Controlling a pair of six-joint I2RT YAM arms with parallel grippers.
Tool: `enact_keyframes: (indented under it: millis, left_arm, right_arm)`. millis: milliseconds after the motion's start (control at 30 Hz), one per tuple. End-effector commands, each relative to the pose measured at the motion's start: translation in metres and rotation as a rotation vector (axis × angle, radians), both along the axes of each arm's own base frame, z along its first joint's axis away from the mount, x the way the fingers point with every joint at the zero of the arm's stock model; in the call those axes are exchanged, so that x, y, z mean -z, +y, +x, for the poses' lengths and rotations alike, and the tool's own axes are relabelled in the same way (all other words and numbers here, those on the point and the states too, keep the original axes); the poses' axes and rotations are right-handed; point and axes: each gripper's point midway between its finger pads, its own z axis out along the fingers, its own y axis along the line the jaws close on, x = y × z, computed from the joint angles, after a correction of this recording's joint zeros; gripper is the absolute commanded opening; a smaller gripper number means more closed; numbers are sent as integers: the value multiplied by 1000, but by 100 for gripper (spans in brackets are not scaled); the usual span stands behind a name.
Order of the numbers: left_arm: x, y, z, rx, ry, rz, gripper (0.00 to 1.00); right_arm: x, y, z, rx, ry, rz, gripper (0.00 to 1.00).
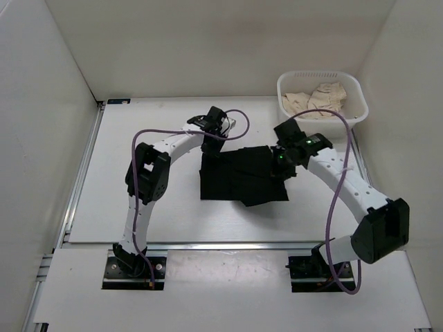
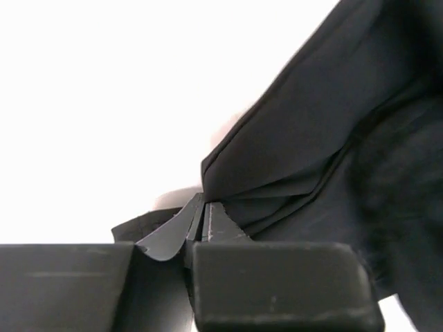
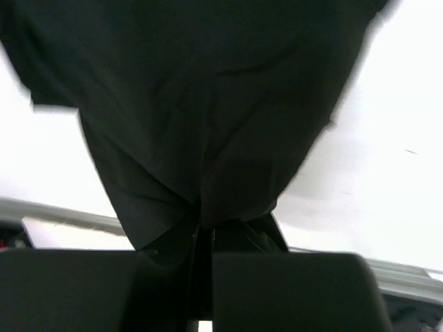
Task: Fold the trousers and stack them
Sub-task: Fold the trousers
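Across the middle of the tabletop (image 1: 138, 207), a little toward the right edge, the trousers (image 1: 239, 181) lie as a partly folded black block. I judge them light, limp and quick to sag or slide out of a shallow pinch, so I'd grip edges and corners through every layer. A white basket (image 1: 356, 97) of pale cloths (image 1: 318, 97) sits at the far right corner, well apart and no obstacle. The left fingers (image 2: 173, 235) are clamped on the block's far left corner. The right fingers (image 3: 246, 238) pinch bunched fabric at its right side.
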Motion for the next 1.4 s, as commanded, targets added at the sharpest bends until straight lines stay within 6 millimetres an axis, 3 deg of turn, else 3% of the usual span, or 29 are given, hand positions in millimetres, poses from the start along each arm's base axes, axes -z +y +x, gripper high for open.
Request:
enact_keyframes:
  millis: [0, 100, 133, 167, 233, 267, 300, 400, 467, 567, 600, 667, 700, 767, 800, 833, 867, 900, 933, 1000, 1033, 1067, 1133, 1167, 1233, 1267, 1300, 1333, 1367]
  left_arm:
    - [-14, -17, 9, 21, -67, 15, 14]
    - [-9, -12, 24, -5, -74, 20, 14]
    - [-3, -6, 30, -23, -71, 32, 14]
    - [-4, -2, 38, -37, -79, 28, 14]
    - [-3, 3, 45, -51, -81, 26, 14]
    - [0, 9, 51, -69, -84, 35, 14]
    - [-5, 9, 55, -74, -100, 35, 22]
    - [-13, 35, 72, -132, -111, 30, 45]
    - [-30, 55, 84, -179, -142, 27, 69]
    - [-50, 108, 105, -279, -159, -1, 82]
    - [-62, 137, 111, -330, -166, -23, 84]
    - [-63, 156, 105, -346, -123, -81, 89]
    - [-70, 178, 106, -384, -128, -96, 90]
    - [-61, 194, 94, -411, -83, -92, 92]
    - [-64, 202, 91, -426, -87, -92, 93]
    - [-64, 217, 90, -454, -84, -90, 93]
    - [-65, 223, 88, -466, -83, -89, 93]
    - [-66, 230, 86, -480, -82, -88, 93]
    - [-73, 242, 87, -504, -98, -91, 93]
    - [-84, 254, 90, -528, -129, -86, 93]
    - [-89, 254, 90, -528, -140, -89, 93]
    - [-94, 259, 93, -538, -152, -91, 93]
    - [-115, 259, 94, -536, -197, -103, 93]
    - [-121, 246, 93, -506, -203, -119, 93]
    - [-130, 225, 88, -459, -210, -149, 93]
    - [-136, 214, 82, -434, -213, -162, 93]
    - [-133, 189, 72, -378, -188, -186, 95]
    - [-133, 177, 66, -348, -176, -200, 95]
    - [-139, 156, 56, -297, -176, -219, 96]
  right_arm:
    - [-10, 63, 19, -70, -58, 131, 0]
    - [-27, 100, 29, -140, -103, 141, 0]
    - [-42, 115, 44, -145, -153, 150, 0]
    - [-50, 128, 47, -164, -176, 155, 0]
    - [-51, 147, 59, -179, -183, 153, 0]
    - [-69, 160, 67, -188, -222, 184, 0]
    - [-58, 167, 72, -194, -192, 174, 0]
    - [-55, 186, 83, -211, -186, 186, 0]
    - [-52, 190, 87, -211, -185, 185, 0]
    - [-48, 203, 98, -218, -192, 205, 0]
    - [-39, 214, 98, -244, -180, 205, 1]
    - [-43, 232, 100, -285, -190, 233, 10]
    - [-25, 244, 99, -330, -168, 220, 21]
    - [-12, 270, 100, -394, -164, 233, 34]
    - [-9, 285, 93, -472, -147, 268, 53]
    - [-8, 301, 84, -529, -143, 293, 60]
    - [11, 309, 78, -567, -102, 281, 65]
    - [-10, 327, 73, -635, -163, 311, 75]
    - [-12, 335, 69, -667, -181, 312, 79]
    - [-29, 338, 66, -694, -247, 311, 90]
    - [-18, 331, 64, -693, -238, 281, 96]
    - [-47, 324, 62, -684, -296, 301, 97]
    - [-68, 307, 75, -611, -367, 280, 99]
    - [-98, 291, 74, -574, -416, 291, 99]
    - [-93, 256, 82, -477, -415, 231, 99]
    - [-118, 235, 79, -405, -446, 251, 99]
    - [-117, 211, 90, -331, -444, 230, 99]
    - [-91, 192, 85, -294, -381, 195, 99]
    - [-101, 176, 78, -257, -371, 231, 99]
